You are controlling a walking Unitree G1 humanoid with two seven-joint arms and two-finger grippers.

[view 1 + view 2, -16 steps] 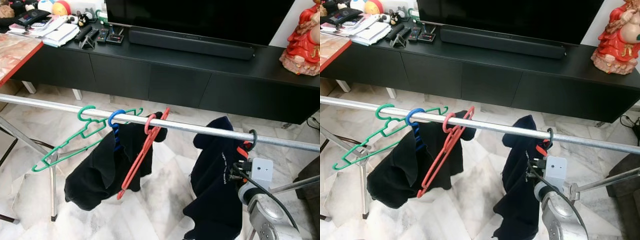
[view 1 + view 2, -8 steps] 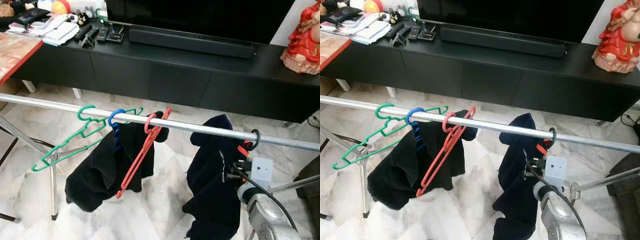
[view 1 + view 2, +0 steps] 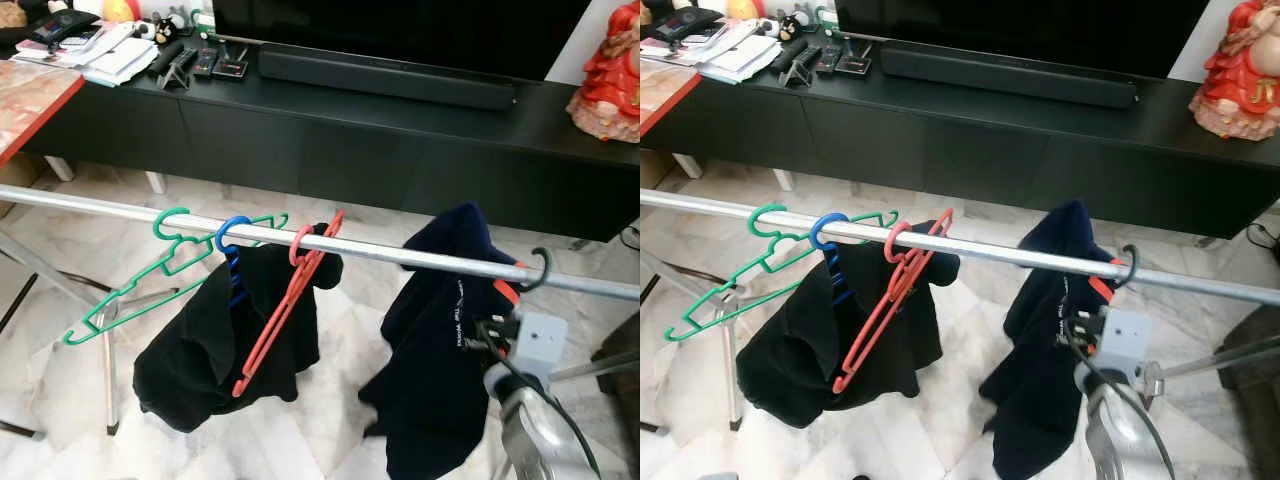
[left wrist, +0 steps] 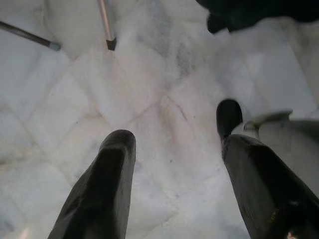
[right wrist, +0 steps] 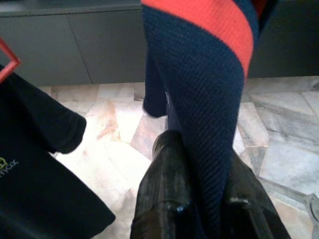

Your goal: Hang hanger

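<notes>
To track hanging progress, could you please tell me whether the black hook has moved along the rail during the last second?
Yes. The black hook slid along the metal rail toward the robot's right, away from the red hanger.

**Living room, marble floor and dark media unit**

I see a floor [image 3: 330, 440] of pale marble tiles with grey veining and faint peach patches, bright under even light. Along the far side runs a long, low black cabinet [image 3: 300, 150] with flat doors, standing on short white legs. On its top sits a large dark television [image 3: 400, 30] with a black soundbar [image 3: 385, 80] just in front. Towards the left end lie remote controls [image 3: 180, 60], papers [image 3: 115, 55] and small toys. At the right end stands a red figurine [image 3: 610, 70] against a white wall [image 3: 570, 55]. At the far left, I see a red-edged marble-patterned tabletop [image 3: 30, 100].
</notes>
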